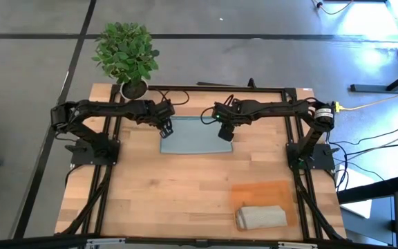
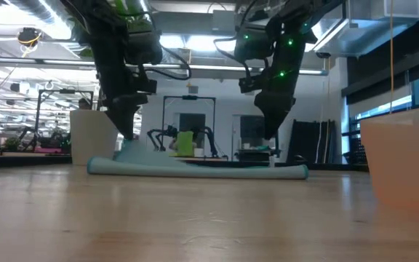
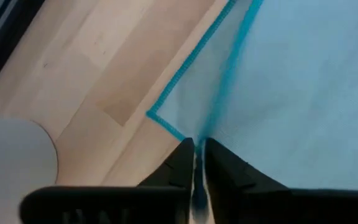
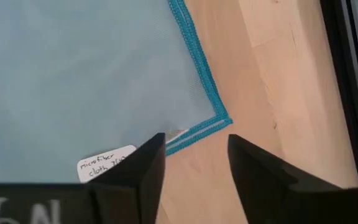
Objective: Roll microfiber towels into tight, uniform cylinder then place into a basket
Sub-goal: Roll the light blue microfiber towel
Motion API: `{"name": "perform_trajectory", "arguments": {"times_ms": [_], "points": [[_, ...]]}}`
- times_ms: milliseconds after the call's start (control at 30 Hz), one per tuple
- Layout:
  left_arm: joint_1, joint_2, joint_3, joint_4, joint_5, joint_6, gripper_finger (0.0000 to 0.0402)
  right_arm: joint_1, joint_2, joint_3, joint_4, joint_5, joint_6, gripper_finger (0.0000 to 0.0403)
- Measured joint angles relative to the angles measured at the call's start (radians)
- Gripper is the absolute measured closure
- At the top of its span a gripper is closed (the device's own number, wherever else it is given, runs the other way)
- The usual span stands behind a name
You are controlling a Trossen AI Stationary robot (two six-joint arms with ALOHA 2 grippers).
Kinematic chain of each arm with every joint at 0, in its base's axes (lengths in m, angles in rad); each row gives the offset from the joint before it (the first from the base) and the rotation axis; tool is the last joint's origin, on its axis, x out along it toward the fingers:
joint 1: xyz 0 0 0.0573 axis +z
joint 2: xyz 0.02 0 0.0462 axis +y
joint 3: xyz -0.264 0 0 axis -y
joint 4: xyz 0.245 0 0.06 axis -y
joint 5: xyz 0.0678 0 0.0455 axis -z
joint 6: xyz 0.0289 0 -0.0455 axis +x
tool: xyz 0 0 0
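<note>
While spread flat at the far middle of the pale wood tabletop, pale blue-grey microfiber towel looks light, limp and easily creased; best taken by its stitched corners. Left hand and right hand at its two far corners. Light grey-beige rolled towel already lying in the high-sided orange basket, near right. Leafy green plant in a white pot just beyond the left corner (nearest obstacle).

Low view: towel flat with a slightly raised edge, both hands held above the table.

Left wrist: left hand nearly closed, pinching the teal hem.

Right wrist: right hand parted, astride the corner, gripping nothing; white handwritten label just beside.
</note>
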Motion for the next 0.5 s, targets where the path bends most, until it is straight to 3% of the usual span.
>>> {"name": "perform_trajectory", "arguments": {"times_ms": [267, 333, 500], "points": [[0.022, 0.005, 0.0, 0.008, 0.001, -0.01, 0.031, 0.0, 0.0, 0.0, 0.002, -0.017, -0.001, 0.0195], [0.023, 0.005, 0.0, 0.008, 0.021, -0.036, 0.0309, 0.0, -0.001, 0.0, 0.002, -0.09, 0.005, 0.0194], [-0.01, 0.006, -0.011, 0.032, 0.226, -0.028, 0.0315, 0.018, -0.001, -0.003, 0.017, -0.406, 0.081, 0.0193]]}}
